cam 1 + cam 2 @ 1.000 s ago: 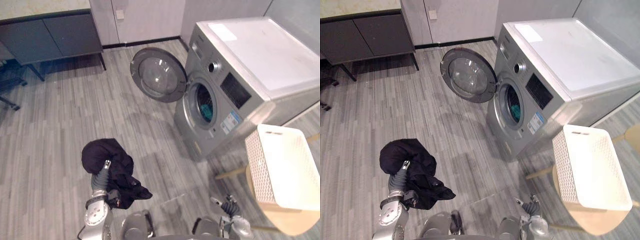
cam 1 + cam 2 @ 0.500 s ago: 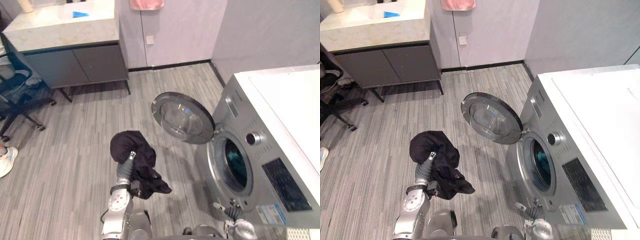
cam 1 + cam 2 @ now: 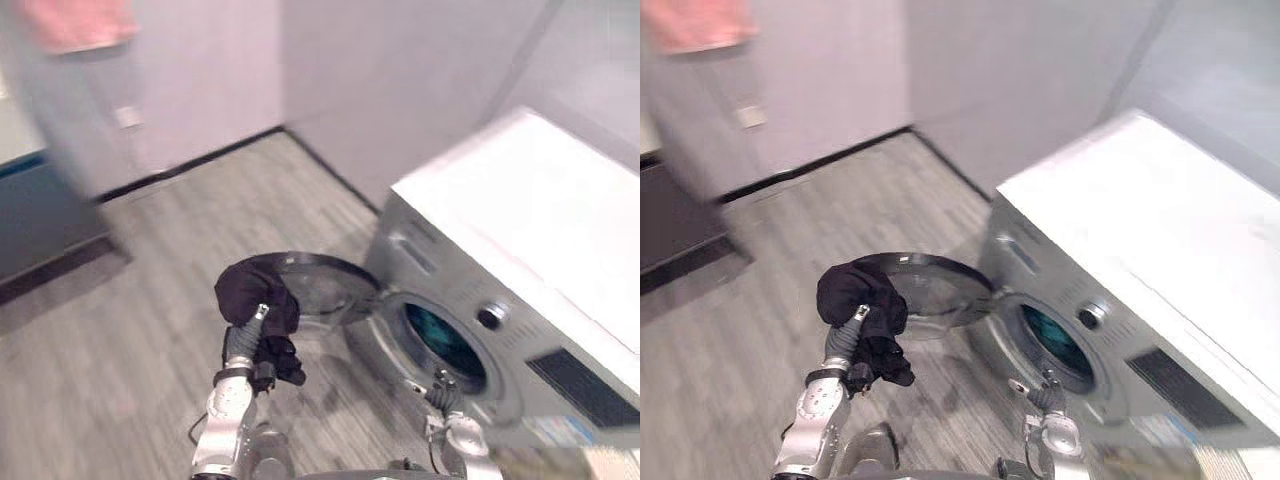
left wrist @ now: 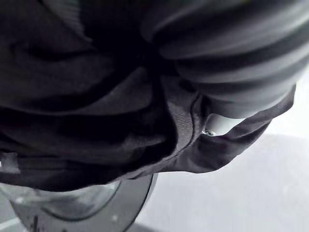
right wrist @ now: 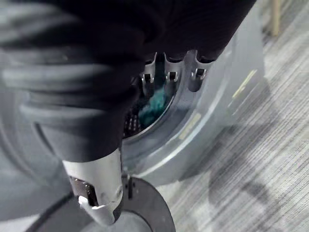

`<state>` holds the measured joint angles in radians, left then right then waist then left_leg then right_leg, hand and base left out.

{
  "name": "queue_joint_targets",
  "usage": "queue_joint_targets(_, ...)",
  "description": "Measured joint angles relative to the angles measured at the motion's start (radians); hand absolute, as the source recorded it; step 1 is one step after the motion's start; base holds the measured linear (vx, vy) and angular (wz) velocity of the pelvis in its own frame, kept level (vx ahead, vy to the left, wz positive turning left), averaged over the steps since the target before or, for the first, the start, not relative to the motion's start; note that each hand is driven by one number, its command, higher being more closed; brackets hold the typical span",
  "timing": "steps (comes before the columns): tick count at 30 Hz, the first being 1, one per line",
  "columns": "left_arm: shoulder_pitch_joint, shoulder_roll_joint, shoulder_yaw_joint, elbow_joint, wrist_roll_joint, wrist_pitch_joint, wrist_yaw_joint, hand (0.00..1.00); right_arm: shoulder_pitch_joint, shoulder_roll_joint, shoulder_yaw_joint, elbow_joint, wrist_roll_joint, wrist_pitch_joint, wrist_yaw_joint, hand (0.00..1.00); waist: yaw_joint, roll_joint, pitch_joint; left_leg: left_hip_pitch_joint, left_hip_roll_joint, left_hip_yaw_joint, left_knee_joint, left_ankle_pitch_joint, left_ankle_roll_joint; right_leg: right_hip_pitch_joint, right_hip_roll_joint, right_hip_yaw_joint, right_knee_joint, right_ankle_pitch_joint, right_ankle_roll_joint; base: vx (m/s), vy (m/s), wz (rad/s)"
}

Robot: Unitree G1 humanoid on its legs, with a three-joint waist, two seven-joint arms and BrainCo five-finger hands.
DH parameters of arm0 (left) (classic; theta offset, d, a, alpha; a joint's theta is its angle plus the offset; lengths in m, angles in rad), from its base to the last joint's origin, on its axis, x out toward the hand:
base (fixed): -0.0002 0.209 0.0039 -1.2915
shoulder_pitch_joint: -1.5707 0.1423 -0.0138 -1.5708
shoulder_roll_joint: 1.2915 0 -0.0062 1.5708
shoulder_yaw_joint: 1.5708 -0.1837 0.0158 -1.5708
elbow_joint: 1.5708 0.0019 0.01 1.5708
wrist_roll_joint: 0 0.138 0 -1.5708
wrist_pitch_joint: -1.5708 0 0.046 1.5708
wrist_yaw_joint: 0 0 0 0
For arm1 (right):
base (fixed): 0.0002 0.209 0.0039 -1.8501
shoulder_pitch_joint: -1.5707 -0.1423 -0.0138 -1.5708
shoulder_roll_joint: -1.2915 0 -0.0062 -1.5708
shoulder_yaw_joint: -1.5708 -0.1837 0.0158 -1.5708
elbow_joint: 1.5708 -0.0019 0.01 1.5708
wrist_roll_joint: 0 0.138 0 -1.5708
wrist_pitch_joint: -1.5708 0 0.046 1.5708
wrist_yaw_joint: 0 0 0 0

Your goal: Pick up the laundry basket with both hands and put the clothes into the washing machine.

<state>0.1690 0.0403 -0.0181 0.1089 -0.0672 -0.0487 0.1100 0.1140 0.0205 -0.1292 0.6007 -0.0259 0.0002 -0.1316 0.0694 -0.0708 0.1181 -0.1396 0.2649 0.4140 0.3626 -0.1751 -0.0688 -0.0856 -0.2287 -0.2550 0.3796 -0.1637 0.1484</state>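
Above the grey plank floor (image 3: 110,360), out in front of me, my left hand (image 3: 247,336) is raised with the black garment (image 3: 255,290) bundled in it. The thumb shows outside the cloth and a loose tail hangs down past the wrist. The hand is closed on it, gripping it between the thumb and the fingers. In my left wrist view the dark folds (image 4: 96,96) press close against the ribbed cover, and the round glass of the washer door (image 4: 72,208) shows just past them.

The garment hangs in the air in front of the open door (image 3: 330,290), apart from the drum opening (image 3: 440,340), which lies off to its right. The door is swung wide from the silver washing machine (image 3: 520,250), and something teal (image 5: 154,108) lies inside the drum.

My right hand (image 3: 440,388) sits low, close before the machine's front, open and empty. A pink cloth (image 3: 80,22) hangs on the far wall.
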Motion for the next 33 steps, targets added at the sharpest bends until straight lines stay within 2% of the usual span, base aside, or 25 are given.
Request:
queue_joint_targets(1,0.003,0.003,0.006,0.004,0.0,0.0,-0.001,1.0,-0.013,-0.009,0.008,0.023,-0.007,-0.001,0.0,0.0,-0.005,0.002,-0.001,0.024,-0.002,0.044,-0.017,0.0,0.0,-0.002,-0.028,-0.127,-0.004,-0.001,-0.018,0.01,0.024,-2.08)
queue_joint_targets(2,-0.001,-0.003,0.031,0.02,0.0,0.0,-0.002,1.0,-0.051,-0.037,0.012,0.084,-0.026,0.0,0.001,0.0,-0.011,0.005,-0.013,0.051,-0.002,0.098,-0.031,-0.004,-0.006,0.005,-0.062,-0.35,-0.029,0.002,-0.054,0.04,0.008,-1.8)
queue_joint_targets(3,-0.014,-0.006,0.043,0.04,0.0,0.0,-0.002,1.0,-0.077,-0.065,0.009,0.132,-0.03,0.003,0.0,0.0,-0.02,0.027,-0.01,0.062,0.005,0.108,-0.032,-0.005,-0.008,0.009,-0.059,-0.409,-0.054,0.024,-0.073,0.05,0.005,-1.59)
queue_joint_targets(5,-0.027,-0.007,0.072,0.079,0.0,0.0,-0.002,1.0,-0.088,-0.095,0.005,0.176,-0.046,0.008,0.0,0.0,-0.053,0.047,-0.001,0.086,0.018,0.127,-0.01,-0.006,-0.009,0.013,-0.029,-0.358,-0.09,0.042,-0.069,0.04,-0.015,-1.0)
queue_joint_targets(7,-0.026,-0.007,0.105,0.109,0.0,0.001,-0.001,1.0,-0.085,-0.104,0.01,0.204,-0.046,0.008,0.001,0.0,-0.053,0.054,-0.003,0.11,0.056,0.145,0.043,-0.006,-0.009,0.024,0.01,-0.302,-0.122,0.048,-0.073,0.06,-0.096,-1.07)
queue_joint_targets(9,-0.012,-0.006,0.139,0.127,-0.001,0.001,0.001,1.0,-0.081,-0.12,0.013,0.225,-0.046,0.008,0.001,0.0,-0.053,0.084,0.01,0.107,0.161,0.111,0.227,-0.001,-0.001,0.072,0.091,-0.237,-0.17,0.051,-0.078,0.06,-0.165,-1.05)
queue_joint_targets(10,-0.008,-0.005,0.141,0.133,-0.001,0.002,0.001,1.0,-0.082,-0.129,0.017,0.233,-0.045,0.008,0.001,0.0,-0.049,0.094,0.016,0.097,0.189,0.084,0.291,0.013,0.021,0.087,0.112,-0.218,-0.176,0.047,-0.084,0.03,-0.12,-0.85)
queue_joint_targets(11,0.002,-0.004,0.141,0.142,-0.001,0.002,0.001,1.0,-0.085,-0.142,0.031,0.245,-0.045,0.009,0.0,0.0,-0.043,0.105,0.022,0.071,0.215,0.033,0.388,0.054,0.086,0.101,0.134,-0.183,-0.182,0.041,-0.093,0.05,-0.092,-1.15)
queue_joint_targets(12,0.016,-0.003,0.136,0.154,-0.003,0.003,0.003,1.0,-0.084,-0.155,0.034,0.245,-0.045,0.008,-0.002,0.0,-0.026,0.103,0.035,-0.008,0.218,-0.092,0.53,0.131,0.106,0.122,0.145,-0.122,-0.2,0.038,-0.11,0.09,-0.044,-1.15)
queue_joint_targets(13,0.014,-0.006,0.127,0.164,-0.004,0.004,0.002,1.0,-0.086,-0.159,0.029,0.247,-0.044,0.009,-0.003,0.0,-0.023,0.111,0.036,-0.041,0.191,-0.147,0.572,0.071,0.061,0.125,0.147,-0.099,-0.205,0.034,-0.118,0.15,0.0,-1.14)
queue_joint_targets(14,0.015,-0.006,0.113,0.168,-0.005,0.004,0.002,1.0,-0.091,-0.17,0.027,0.247,-0.044,0.01,-0.009,0.0,-0.021,0.114,0.037,-0.082,0.129,-0.221,0.59,-0.014,0.027,0.128,0.142,-0.068,-0.209,0.034,-0.119,0.19,0.059,-0.89)
queue_joint_targets(15,0.015,-0.005,0.106,0.169,-0.007,0.004,0.002,1.0,-0.092,-0.176,0.025,0.249,-0.044,0.01,-0.016,0.0,-0.017,0.11,0.039,-0.105,0.056,-0.281,0.553,-0.069,0.0,0.14,0.138,-0.036,-0.212,0.04,-0.112,0.23,0.088,-0.89)
queue_joint_targets(16,0.015,-0.005,0.104,0.169,-0.009,0.004,0.003,1.0,-0.091,-0.176,0.024,0.252,-0.044,0.01,-0.019,0.0,-0.01,0.109,0.04,-0.106,0.014,-0.314,0.505,-0.088,-0.012,0.151,0.137,-0.015,-0.215,0.041,-0.11,0.19,0.099,-0.87)
queue_joint_targets(17,0.015,-0.005,0.098,0.169,-0.01,0.004,0.004,1.0,-0.087,-0.176,0.013,0.255,-0.044,0.009,-0.021,0.0,-0.003,0.111,0.041,-0.098,-0.043,-0.362,0.391,-0.094,-0.024,0.166,0.139,0.003,-0.215,0.043,-0.106,0.14,0.114,-0.69)
queue_joint_targets(18,0.015,-0.006,0.095,0.169,-0.01,0.004,0.004,1.0,-0.086,-0.179,0.003,0.257,-0.044,0.009,-0.021,0.0,-0.002,0.117,0.041,-0.083,-0.066,-0.386,0.296,-0.079,-0.031,0.174,0.144,0.009,-0.215,0.042,-0.102,0.13,0.154,-0.67)
queue_joint_targets(19,0.009,0.001,0.086,0.171,-0.01,0.002,0.003,1.0,-0.087,-0.18,-0.002,0.258,-0.044,0.009,-0.021,0.0,-0.003,0.152,0.04,-0.054,-0.071,-0.394,0.173,-0.062,0.001,0.191,0.169,0.018,-0.205,0.03,-0.078,0.17,0.182,-0.24)
queue_joint_targets(20,-0.001,0.017,0.078,0.178,-0.009,0.002,0.004,1.0,-0.084,-0.167,0.0,0.258,-0.044,0.008,-0.02,0.0,-0.016,0.122,0.046,-0.05,-0.086,-0.392,0.173,-0.07,0.002,0.184,0.155,0.013,-0.194,0.018,-0.063,0.16,0.195,-0.06)
queue_joint_targets(23,-0.003,0.036,0.052,0.164,-0.009,0.001,0.003,1.0,-0.087,-0.148,-0.001,0.257,-0.043,0.006,-0.021,0.0,-0.025,0.078,0.074,-0.084,-0.129,-0.393,0.216,-0.085,0.019,0.132,0.101,0.01,-0.079,-0.044,-0.039,0.07,0.152,0.25)
queue_joint_targets(24,0.0,0.036,0.045,0.163,-0.009,0.001,0.003,1.0,-0.088,-0.148,-0.002,0.257,-0.043,0.006,-0.021,0.0,-0.026,0.079,0.078,-0.093,-0.134,-0.393,0.235,-0.09,0.02,0.12,0.092,0.01,-0.046,-0.058,-0.038,-0.04,0.121,0.22)
queue_joint_targets(27,0.003,0.041,0.028,0.109,-0.009,0.001,0.003,1.0,-0.113,-0.147,0.0,0.256,-0.04,0.003,-0.022,0.0,-0.025,0.096,0.125,-0.168,-0.141,-0.392,0.375,-0.157,0.037,0.006,0.044,0.013,0.196,-0.174,-0.025,-0.15,0.053,0.18)
queue_joint_targets(29,0.005,0.042,0.03,0.069,-0.01,0.001,0.007,1.0,-0.129,-0.144,0.001,0.247,-0.031,0.003,-0.023,0.0,-0.025,0.103,0.146,-0.245,-0.139,-0.404,0.47,-0.195,0.035,-0.077,0.024,0.016,0.34,-0.239,-0.028,-0.17,-0.053,0.11)
queue_joint_targets(31,0.006,0.04,0.039,0.039,-0.012,0.001,0.018,1.0,-0.136,-0.143,0.001,0.226,-0.022,0.004,-0.028,0.0,-0.025,0.101,0.164,-0.304,-0.135,-0.419,0.532,-0.213,0.029,-0.135,0.015,0.015,0.43,-0.278,-0.039,-0.17,-0.085,0.14)
queue_joint_targets(33,-0.007,0.037,0.05,0.014,-0.03,-0.003,0.047,1.0,-0.144,-0.122,0.0,0.172,-0.013,0.006,-0.049,0.0,-0.024,0.077,0.194,-0.414,-0.123,-0.435,0.63,-0.231,0.028,-0.247,-0.007,0.012,0.572,-0.341,-0.057,-0.18,-0.088,0.15)
